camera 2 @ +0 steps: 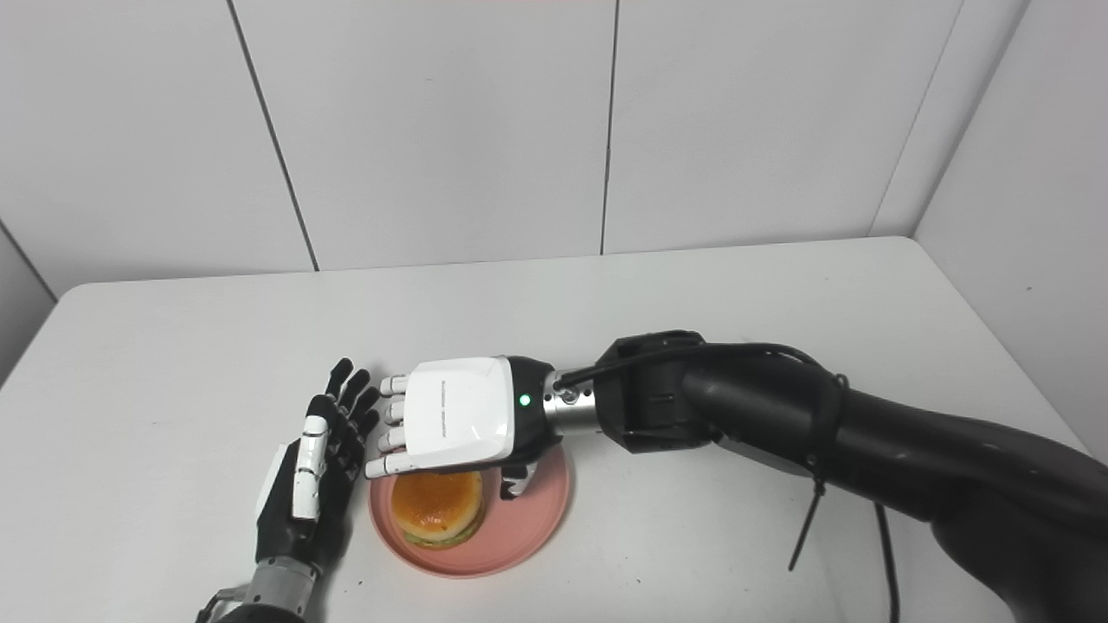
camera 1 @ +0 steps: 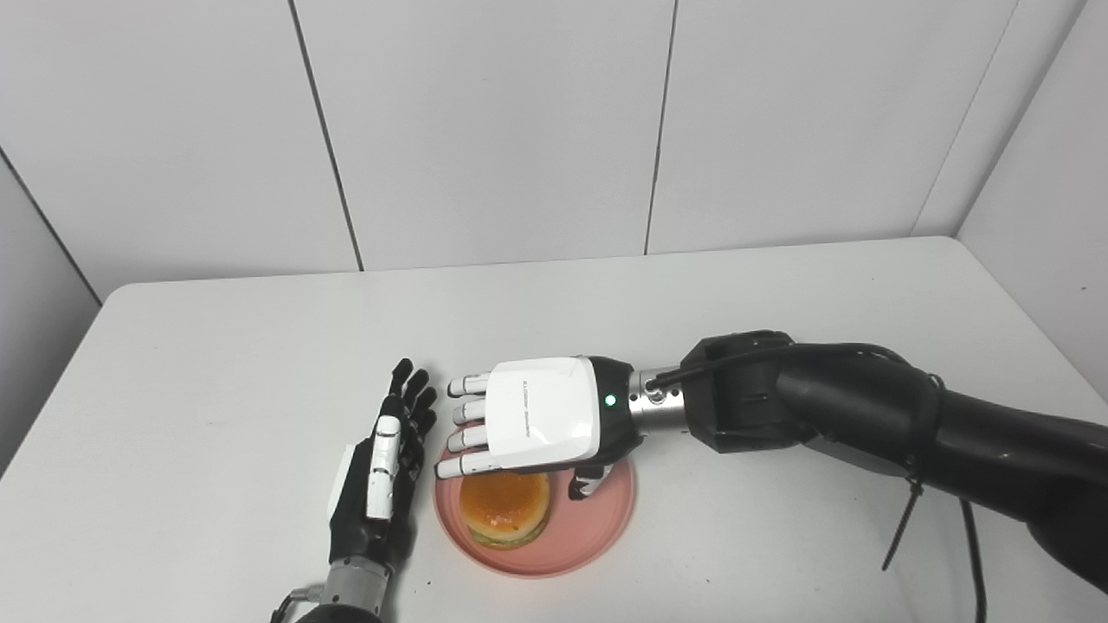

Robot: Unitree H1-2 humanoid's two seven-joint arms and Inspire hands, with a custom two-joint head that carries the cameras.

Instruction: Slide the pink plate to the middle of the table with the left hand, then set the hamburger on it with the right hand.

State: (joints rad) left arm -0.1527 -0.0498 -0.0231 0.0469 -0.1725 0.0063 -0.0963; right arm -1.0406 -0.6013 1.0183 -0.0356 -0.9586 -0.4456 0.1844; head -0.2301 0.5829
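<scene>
Burger (camera 1: 504, 507): it sits on the plate, toward the left side, bun up. You can judge the placing step as done or nearly so.
Plate (camera 1: 597, 528): pink, flat on the table near the front edge, a little left of centre. It seems to lie where the left hand could push it and the right arm could reach it.
Right hand (camera 1: 532, 424): it hovers palm down over the far half of the burger, fingers (camera 1: 463, 439) extended and side by side, thumb (camera 1: 587, 484) hanging down beside the bun. It reads as released, holding nothing; whether the thumb touches the plate you cannot tell.
Left hand (camera 1: 381, 472): open, fingers straight, set edge-on just beside the plate's left rim, likely to steady it.
Table (camera 1: 216, 372): white; your next move calls for lifting the right hand straight up, so the thumb does not drag the bun.
</scene>
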